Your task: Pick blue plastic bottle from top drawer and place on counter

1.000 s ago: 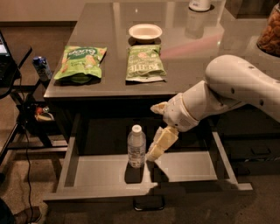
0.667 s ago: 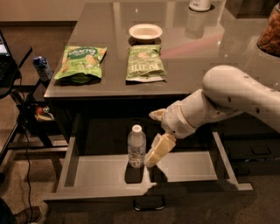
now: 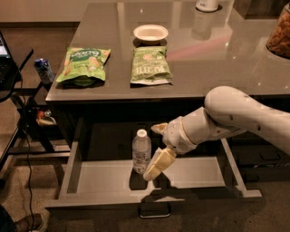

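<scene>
The blue plastic bottle (image 3: 141, 152) stands upright on the floor of the open top drawer (image 3: 90, 179), left of centre. It is clear with a white cap. My gripper (image 3: 153, 152) is inside the drawer, right beside the bottle on its right. It is open, with one cream finger (image 3: 158, 165) reaching down in front of the bottle's base and the other finger (image 3: 158, 128) behind, near cap height. The bottle is not gripped. The glossy grey counter (image 3: 217, 68) lies above the drawer.
On the counter lie two green snack bags (image 3: 85, 65) (image 3: 150, 65), a white bowl (image 3: 151, 33) and a white container (image 3: 207, 4) at the back. A blue can (image 3: 44, 70) stands on a side stand at the left. The drawer handle (image 3: 154, 210) is at the front.
My arm has shifted left and lower, bringing the gripper closer to the bottle. The bottle has not moved.
</scene>
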